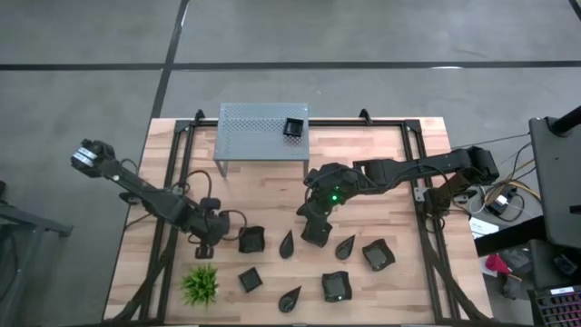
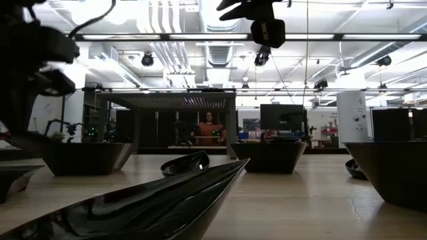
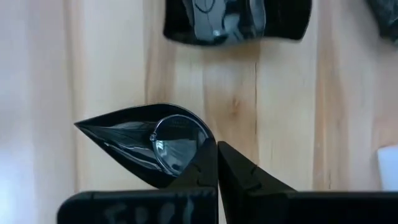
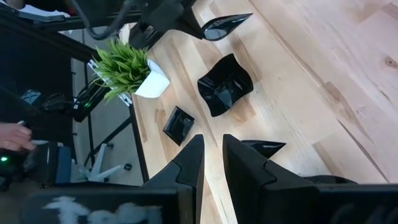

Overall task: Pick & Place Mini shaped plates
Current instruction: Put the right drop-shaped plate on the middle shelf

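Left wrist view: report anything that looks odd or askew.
Nothing is spilled or broken. The left pincer is shut on only the rim of the teardrop plate, which juts out to one side.

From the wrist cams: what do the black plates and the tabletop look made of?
Teardrop plate: glossy black, mirror-like reflections; glazed ceramic or hard plastic, can't tell which. Square plate: same shiny black finish, wavy rim. Tabletop: light wood planks, visible grain and seams, matte.

We see a wooden table point(image 1: 381, 173) bearing a grey perforated metal stand point(image 1: 261, 130) at its far edge and a small spiky green plant point(image 1: 200, 283) in a white pot near its front left corner. A person point(image 2: 209, 129) stands in the room beyond.
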Tool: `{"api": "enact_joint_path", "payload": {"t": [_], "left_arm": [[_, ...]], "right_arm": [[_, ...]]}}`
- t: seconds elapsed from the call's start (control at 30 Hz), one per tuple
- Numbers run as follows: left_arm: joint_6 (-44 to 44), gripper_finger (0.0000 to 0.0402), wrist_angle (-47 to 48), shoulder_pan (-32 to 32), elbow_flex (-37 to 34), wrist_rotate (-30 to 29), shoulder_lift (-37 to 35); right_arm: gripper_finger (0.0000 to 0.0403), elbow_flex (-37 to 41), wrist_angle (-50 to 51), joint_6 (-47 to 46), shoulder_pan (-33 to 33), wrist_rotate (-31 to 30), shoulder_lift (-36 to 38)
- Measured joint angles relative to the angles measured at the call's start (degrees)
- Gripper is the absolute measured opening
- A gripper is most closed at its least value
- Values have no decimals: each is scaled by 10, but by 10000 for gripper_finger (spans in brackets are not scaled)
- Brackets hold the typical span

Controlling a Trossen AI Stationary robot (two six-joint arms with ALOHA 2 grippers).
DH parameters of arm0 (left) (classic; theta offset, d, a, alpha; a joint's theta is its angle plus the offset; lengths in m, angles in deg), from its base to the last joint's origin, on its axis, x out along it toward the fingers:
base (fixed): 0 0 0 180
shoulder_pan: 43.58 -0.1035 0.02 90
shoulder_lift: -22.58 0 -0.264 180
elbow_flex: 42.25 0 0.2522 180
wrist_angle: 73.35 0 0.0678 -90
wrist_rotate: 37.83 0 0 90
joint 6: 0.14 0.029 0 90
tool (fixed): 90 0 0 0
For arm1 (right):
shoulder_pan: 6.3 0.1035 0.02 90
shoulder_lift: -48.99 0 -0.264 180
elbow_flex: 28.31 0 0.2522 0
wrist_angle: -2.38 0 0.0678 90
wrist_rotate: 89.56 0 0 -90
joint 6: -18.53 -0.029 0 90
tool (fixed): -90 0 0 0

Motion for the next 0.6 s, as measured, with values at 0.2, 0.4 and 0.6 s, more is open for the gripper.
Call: {"api": "enact_joint_path", "payload": {"t": [0.2, 0.4, 0.6], "left_arm": [[-2, 0, 46, 0, 65, -39, 0], [1, 0, 109, -11, 150, -101, 0], [45, 0, 133, -48, 223, -129, -1]], "right_arm": [[57, 0, -2, 11, 0, 0, 0], [57, 0, -3, 17, 0, 0, 1], [57, 0, -3, 28, 0, 0, 2]]}}
